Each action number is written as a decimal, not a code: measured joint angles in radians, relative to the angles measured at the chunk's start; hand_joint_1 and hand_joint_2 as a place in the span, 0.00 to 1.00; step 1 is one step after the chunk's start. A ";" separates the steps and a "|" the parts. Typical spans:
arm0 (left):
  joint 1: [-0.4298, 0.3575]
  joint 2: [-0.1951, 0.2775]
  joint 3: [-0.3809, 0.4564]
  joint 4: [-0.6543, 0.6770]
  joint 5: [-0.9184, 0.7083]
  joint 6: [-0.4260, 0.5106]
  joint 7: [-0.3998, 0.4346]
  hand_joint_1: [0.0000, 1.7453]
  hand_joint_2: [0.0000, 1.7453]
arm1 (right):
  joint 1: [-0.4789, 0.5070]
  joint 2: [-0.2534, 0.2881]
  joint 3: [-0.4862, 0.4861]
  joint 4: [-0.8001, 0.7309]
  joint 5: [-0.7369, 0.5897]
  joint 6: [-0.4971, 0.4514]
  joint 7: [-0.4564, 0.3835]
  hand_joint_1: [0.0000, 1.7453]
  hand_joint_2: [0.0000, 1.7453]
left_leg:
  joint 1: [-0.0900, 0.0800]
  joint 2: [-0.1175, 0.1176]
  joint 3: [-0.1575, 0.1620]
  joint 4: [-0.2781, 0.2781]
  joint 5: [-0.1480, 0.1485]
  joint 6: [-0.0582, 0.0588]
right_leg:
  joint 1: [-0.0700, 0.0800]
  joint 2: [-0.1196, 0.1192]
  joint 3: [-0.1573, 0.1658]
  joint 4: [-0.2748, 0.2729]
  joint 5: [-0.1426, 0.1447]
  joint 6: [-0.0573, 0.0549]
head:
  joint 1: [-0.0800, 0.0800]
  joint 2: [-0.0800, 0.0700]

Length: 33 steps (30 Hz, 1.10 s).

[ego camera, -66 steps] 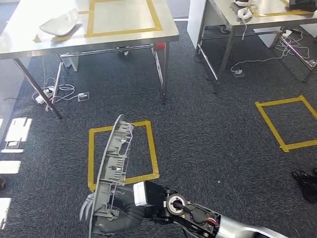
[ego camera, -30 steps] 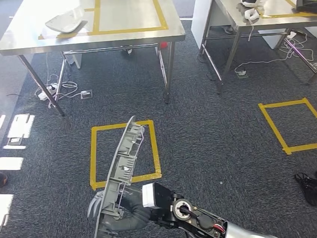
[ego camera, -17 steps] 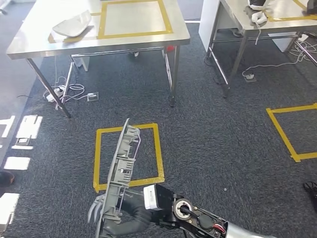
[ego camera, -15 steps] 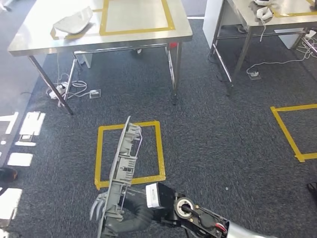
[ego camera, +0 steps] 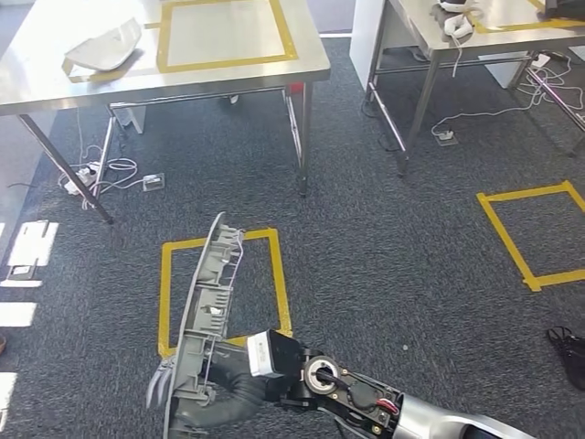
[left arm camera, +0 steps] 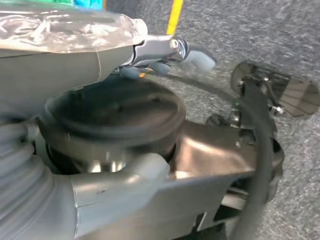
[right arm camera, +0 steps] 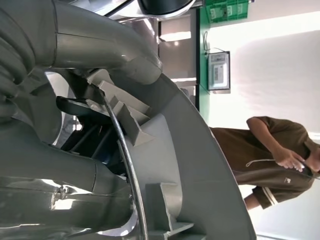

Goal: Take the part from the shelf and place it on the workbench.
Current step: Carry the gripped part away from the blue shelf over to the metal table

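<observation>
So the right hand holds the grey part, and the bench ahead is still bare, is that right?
Not quite. The right hand does hold the grey part, but the bench is not bare: the head view shows a pale part already lying at its left end.

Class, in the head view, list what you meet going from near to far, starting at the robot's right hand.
Right hand holding the grey part → yellow tape square on the carpet → steel workbench → pale part lying on it.
</observation>
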 joint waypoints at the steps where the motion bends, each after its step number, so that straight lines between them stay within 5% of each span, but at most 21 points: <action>1: 0.000 0.001 0.000 0.000 0.000 -0.002 -0.001 0.00 1.00 | -0.001 0.000 -0.001 0.002 0.000 0.000 -0.002 1.00 1.00 | -0.004 -0.001 0.001 -0.005 -0.003 0.003 | 0.000 0.000 0.001 -0.004 -0.001 0.006 | 0.000 0.000; 4: 0.001 0.002 0.000 0.000 -0.002 -0.004 -0.005 0.00 1.00 | -0.001 0.001 -0.001 0.007 0.002 -0.001 -0.006 1.00 1.00 | 0.000 -0.002 0.017 -0.021 -0.005 0.018 | -0.002 -0.002 -0.007 0.020 -0.023 0.021 | 0.007 0.000; 7: 0.001 -0.002 0.000 0.000 -0.005 -0.005 -0.008 0.00 1.00 | 0.000 0.001 -0.002 0.011 0.007 -0.002 -0.007 1.00 1.00 | -0.003 0.001 0.038 -0.026 -0.016 0.034 | 0.002 -0.002 -0.100 0.207 -0.100 0.022 | 0.022 0.000; 9: 0.001 -0.005 0.000 0.000 -0.005 -0.005 -0.010 0.00 1.00 | 0.002 0.001 -0.002 0.015 0.009 -0.003 -0.006 1.00 1.00 | -0.007 0.001 0.052 -0.026 -0.027 0.038 | 0.005 -0.002 -0.155 0.291 -0.105 0.021 | 0.027 0.000; 10: 0.002 -0.006 0.000 0.000 -0.005 -0.005 -0.010 0.00 1.00 | 0.003 0.001 -0.002 0.017 0.010 -0.003 -0.005 1.00 1.00 | -0.008 -0.001 0.061 -0.026 -0.034 0.038 | 0.006 -0.002 -0.155 0.274 -0.077 0.020 | 0.028 0.000; 12: 0.002 -0.008 0.000 0.000 -0.006 -0.005 -0.012 0.00 1.00 | 0.004 0.001 -0.003 0.019 0.011 -0.003 -0.005 1.00 1.00 | -0.009 -0.005 0.083 -0.026 -0.049 0.034 | 0.007 -0.002 -0.107 0.146 0.011 0.013 | 0.031 0.000; 14: 0.001 -0.010 0.000 0.000 -0.006 -0.005 -0.013 0.00 1.00 | 0.003 0.001 -0.003 0.020 0.013 -0.004 -0.004 1.00 1.00 | -0.012 -0.008 0.095 -0.024 -0.060 0.026 | 0.012 -0.001 -0.056 0.036 0.053 0.003 | 0.030 0.000; 19: -0.002 -0.009 0.000 0.000 -0.008 -0.005 -0.023 0.00 1.00 | 0.002 0.002 -0.006 0.019 0.019 -0.008 0.006 1.00 1.00 | -0.012 -0.004 0.092 -0.008 -0.080 0.003 | 0.011 0.001 -0.016 -0.016 0.041 -0.019 | 0.018 0.000; 22: -0.003 -0.009 0.001 0.000 -0.008 -0.006 -0.025 0.00 1.00 | 0.000 0.002 -0.008 0.019 0.019 -0.011 0.012 1.00 1.00 | -0.007 -0.001 -0.006 0.166 -0.146 -0.009 | 0.004 -0.005 0.005 -0.031 0.034 -0.029 | 0.003 0.000; 24: -0.001 -0.009 0.001 0.000 -0.006 -0.006 -0.024 0.00 1.00 | 0.001 0.002 -0.009 0.019 0.019 -0.011 0.017 1.00 1.00 | 0.001 -0.001 -0.082 0.263 -0.156 -0.018 | 0.001 -0.006 0.013 -0.031 0.025 -0.028 | 0.001 0.000; 26: 0.002 -0.008 0.001 0.000 -0.005 -0.006 -0.024 0.00 1.00 | 0.001 0.002 -0.009 0.019 0.019 -0.009 0.020 1.00 1.00 | 0.010 0.000 -0.083 0.209 -0.086 -0.027 | -0.006 -0.005 0.028 -0.030 0.012 -0.020 | 0.000 0.000; 27: 0.002 -0.008 0.001 0.000 -0.006 -0.004 -0.024 0.00 1.00 | 0.001 0.002 -0.009 0.019 0.019 -0.009 0.021 1.00 1.00 | 0.016 0.002 -0.058 0.135 -0.038 -0.033 | -0.009 -0.004 0.036 -0.028 0.003 -0.013 | -0.001 0.000; 29: 0.004 -0.012 0.000 0.000 -0.008 -0.001 -0.025 0.00 1.00 | 0.000 0.003 -0.009 0.019 0.018 -0.009 0.022 1.00 1.00 | 0.018 0.003 -0.009 0.020 0.012 -0.037 | -0.010 0.000 0.041 -0.024 -0.013 0.004 | -0.004 0.000; 33: 0.005 -0.011 0.000 -0.001 -0.004 -0.005 -0.023 0.00 1.00 | -0.001 0.004 -0.009 0.017 0.017 -0.007 0.022 1.00 1.00 | 0.007 -0.002 0.011 -0.006 -0.005 -0.004 | -0.012 0.002 0.050 -0.030 -0.030 0.028 | 0.006 0.000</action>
